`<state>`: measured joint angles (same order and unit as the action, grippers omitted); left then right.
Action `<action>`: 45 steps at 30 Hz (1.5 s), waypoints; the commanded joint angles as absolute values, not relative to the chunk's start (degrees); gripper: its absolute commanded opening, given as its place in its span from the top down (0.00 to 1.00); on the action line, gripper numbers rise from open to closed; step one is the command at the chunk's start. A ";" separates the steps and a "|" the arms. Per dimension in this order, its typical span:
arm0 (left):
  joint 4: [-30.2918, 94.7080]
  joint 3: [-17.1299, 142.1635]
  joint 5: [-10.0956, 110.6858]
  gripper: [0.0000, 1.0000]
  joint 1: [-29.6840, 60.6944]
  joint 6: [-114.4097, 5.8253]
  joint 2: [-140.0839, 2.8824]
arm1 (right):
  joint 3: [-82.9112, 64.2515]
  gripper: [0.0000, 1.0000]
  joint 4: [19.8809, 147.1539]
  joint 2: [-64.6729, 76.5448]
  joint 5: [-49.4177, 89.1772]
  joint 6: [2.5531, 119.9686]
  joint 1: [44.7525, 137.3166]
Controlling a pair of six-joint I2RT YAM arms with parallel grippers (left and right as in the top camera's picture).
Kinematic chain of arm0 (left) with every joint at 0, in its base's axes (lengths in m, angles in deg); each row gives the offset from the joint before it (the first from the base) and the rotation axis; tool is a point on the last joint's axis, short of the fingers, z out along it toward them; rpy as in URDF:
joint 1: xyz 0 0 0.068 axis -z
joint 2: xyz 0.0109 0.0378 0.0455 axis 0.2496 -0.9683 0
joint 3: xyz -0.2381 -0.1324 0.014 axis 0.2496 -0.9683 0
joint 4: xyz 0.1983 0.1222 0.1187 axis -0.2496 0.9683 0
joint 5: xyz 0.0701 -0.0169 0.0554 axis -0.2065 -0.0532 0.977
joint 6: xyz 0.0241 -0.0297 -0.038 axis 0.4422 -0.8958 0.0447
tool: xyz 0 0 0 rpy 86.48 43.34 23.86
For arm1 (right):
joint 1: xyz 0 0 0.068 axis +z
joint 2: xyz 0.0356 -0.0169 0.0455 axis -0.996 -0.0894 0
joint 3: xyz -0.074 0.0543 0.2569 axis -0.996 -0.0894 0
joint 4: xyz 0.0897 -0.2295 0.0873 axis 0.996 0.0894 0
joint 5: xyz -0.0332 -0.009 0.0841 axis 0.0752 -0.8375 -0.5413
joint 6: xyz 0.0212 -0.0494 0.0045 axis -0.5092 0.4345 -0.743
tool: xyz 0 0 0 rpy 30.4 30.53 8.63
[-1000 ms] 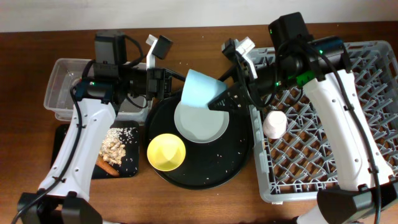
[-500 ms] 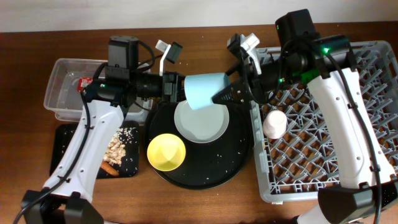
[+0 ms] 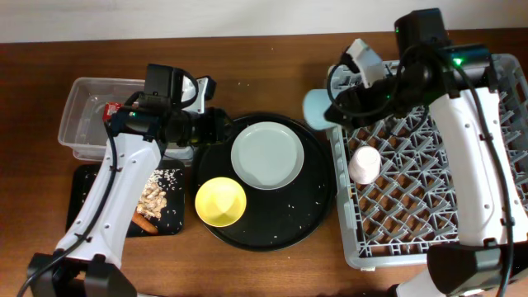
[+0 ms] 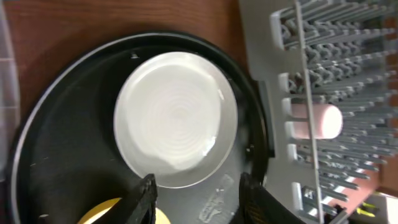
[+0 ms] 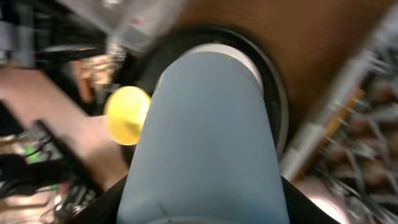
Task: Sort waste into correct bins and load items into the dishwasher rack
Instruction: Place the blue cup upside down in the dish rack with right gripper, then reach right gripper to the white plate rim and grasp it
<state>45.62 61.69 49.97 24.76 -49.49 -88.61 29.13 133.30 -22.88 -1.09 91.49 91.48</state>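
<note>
1. Overhead: shows the small light-blue cup (image 3: 312, 106) clamped in the right gripper (image 3: 330, 107) at the left edge of the dishwasher rack (image 3: 429, 223). A second ago had it over the round black tray (image 3: 272, 235), gripped from both sides. Finds the left gripper (image 3: 213, 128) drawn back to that tray's left rim, jaws apart, holding nothing. Reads as a handover completed.
2. Left wrist: confirms the left fingers spread with nothing between them, above the pale plate (image 4: 176, 118). Shows the small pink cup (image 4: 314, 120) standing upside down in the rack.
3. Right wrist: badly blurred by motion. Fills with the blue cup, seated between the right fingers, with the yellow bowl (image 5: 127, 115) behind it on the round tray.
4. For the task: leaves the blue cup to be set down in the rack, probably near the pink one. Leaves plate and bowl to load after that. No chopsticks to be made out.
</note>
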 commanded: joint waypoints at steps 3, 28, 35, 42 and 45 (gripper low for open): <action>46.71 61.31 55.28 0.58 24.56 -48.99 -88.87 | 28.52 0.46 132.01 -24.96 21.16 81.70 91.20; 46.71 61.31 55.28 0.58 24.56 -48.99 -88.87 | 25.37 0.46 127.61 -38.20 28.87 78.90 91.09; 46.69 61.31 55.30 0.58 24.56 -48.99 -88.87 | 24.93 0.45 127.22 -38.20 29.09 78.90 91.11; 46.71 61.31 56.79 0.58 24.56 -48.99 -88.87 | 24.93 0.13 127.61 -38.20 29.05 78.77 91.11; 48.76 61.34 56.72 0.69 24.50 -48.97 -88.11 | 24.97 0.13 128.60 -38.18 27.67 77.61 91.11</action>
<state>46.67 61.64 55.98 24.76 -49.49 -88.61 25.30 127.66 -37.90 28.35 78.44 91.37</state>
